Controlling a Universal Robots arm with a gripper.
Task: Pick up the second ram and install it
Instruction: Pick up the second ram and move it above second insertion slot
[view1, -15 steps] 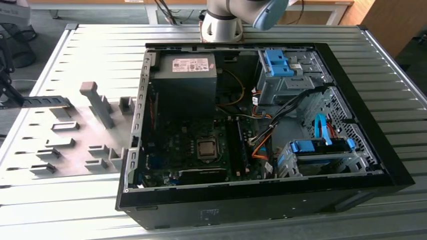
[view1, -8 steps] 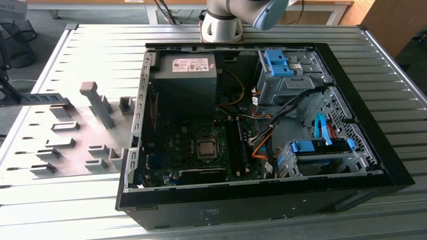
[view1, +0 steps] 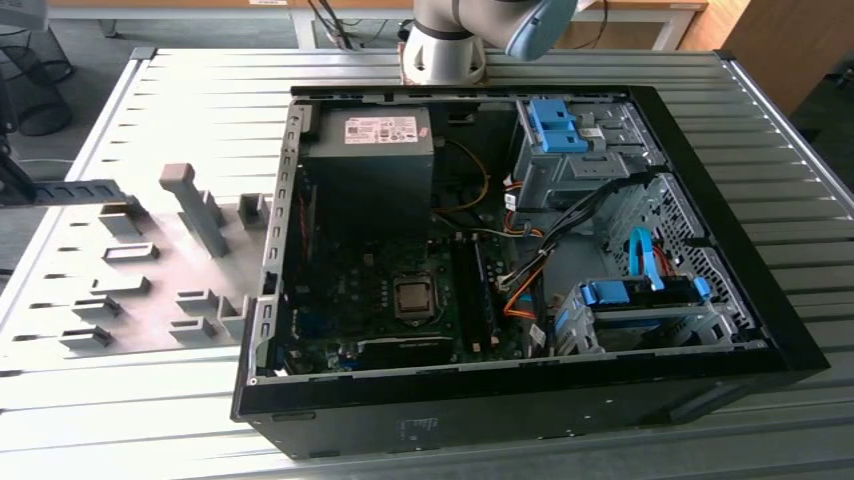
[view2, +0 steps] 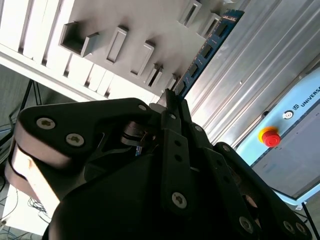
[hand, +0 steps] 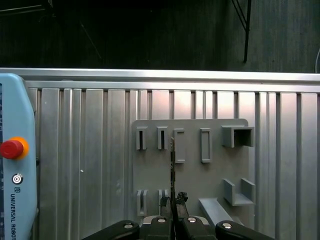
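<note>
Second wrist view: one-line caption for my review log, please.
Gripper clamps one end of the second ram, held over the grey slotted holder plate.

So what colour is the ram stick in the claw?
Blue, with small dark chips along it; the second wrist view shows the ram best.

Black claw (view2: 169, 102) (silver screws (view2: 178, 199)), silver-blue arm (view1: 447, 48)
</note>
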